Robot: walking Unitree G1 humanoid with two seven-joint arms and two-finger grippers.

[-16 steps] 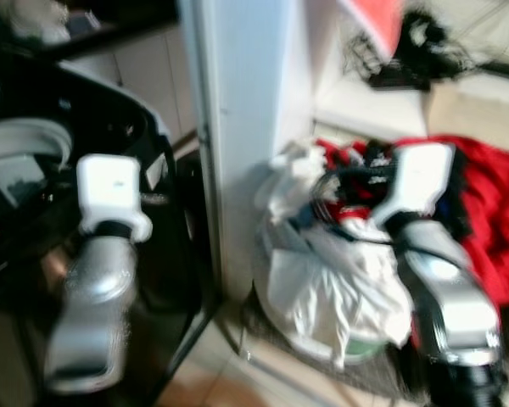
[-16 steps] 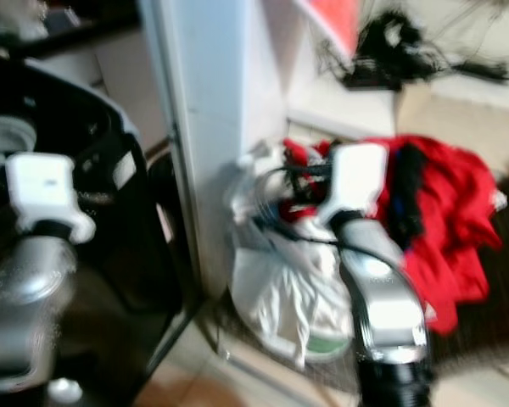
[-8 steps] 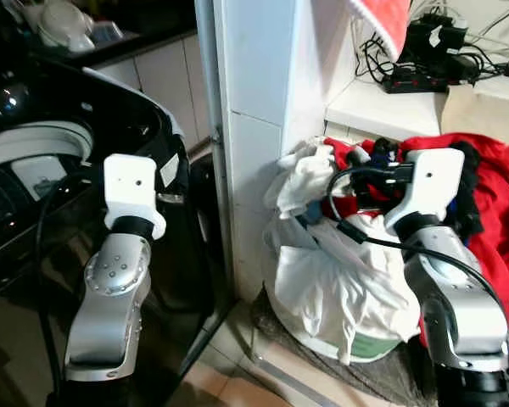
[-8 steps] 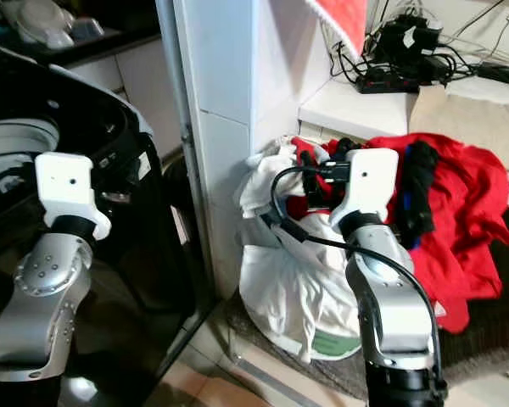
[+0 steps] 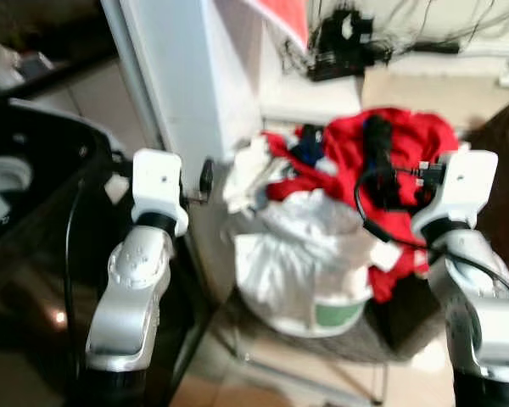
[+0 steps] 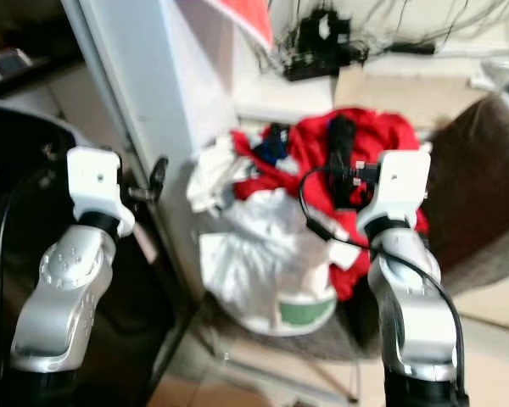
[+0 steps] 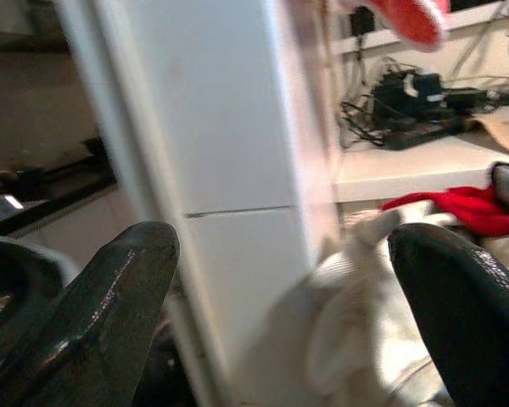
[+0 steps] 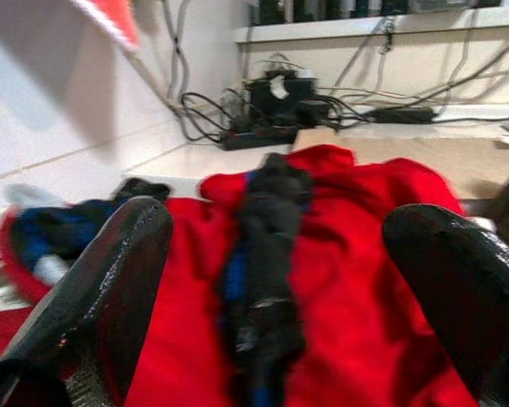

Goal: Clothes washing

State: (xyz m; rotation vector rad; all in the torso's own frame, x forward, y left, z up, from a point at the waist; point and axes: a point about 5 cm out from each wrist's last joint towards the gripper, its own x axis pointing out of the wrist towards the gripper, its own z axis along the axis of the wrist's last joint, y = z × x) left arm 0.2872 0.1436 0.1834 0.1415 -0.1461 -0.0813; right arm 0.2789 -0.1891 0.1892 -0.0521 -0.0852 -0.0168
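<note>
Camera is panning right since the earlier frame. Left gripper and right gripper are hanging wide open, empty, the left facing the white pillar, the right facing the red garment on the laundry pile.

**Red and white laundry beside a white pillar**

The red garment lies beneath a black cloth. The white cloth drapes a white basket with a green band. The pillar is white; both arms are silver.
</note>
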